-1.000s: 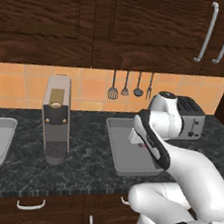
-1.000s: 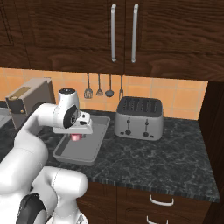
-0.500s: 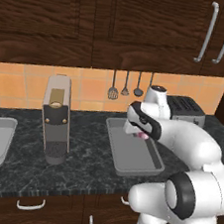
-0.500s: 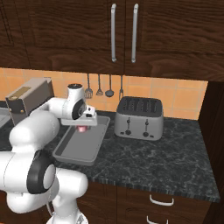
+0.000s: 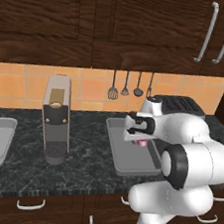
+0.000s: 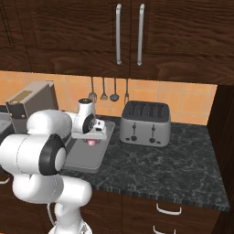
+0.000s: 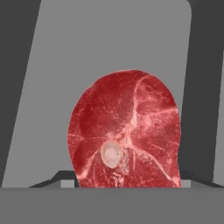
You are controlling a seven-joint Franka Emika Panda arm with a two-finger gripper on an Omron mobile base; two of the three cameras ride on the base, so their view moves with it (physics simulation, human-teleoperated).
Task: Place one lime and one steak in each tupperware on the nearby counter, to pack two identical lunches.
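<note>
One steak (image 7: 127,131) is hanging in the jaws of the gripper (image 5: 141,142) – red, marbled, with a pale round bone near its lower edge – and the jaws are clamping it from both sides, their tips visible on either side of the meat in the hand view. It is hovering just above the grey floor of the tupperware (image 5: 128,158), over the tray's middle. That tray is lying on the counter (image 5: 77,167) between a tall coffee machine (image 5: 56,119) and a silver toaster (image 6: 145,123) – four utensils (image 5: 126,86) are hanging on the tiled wall behind.
</note>
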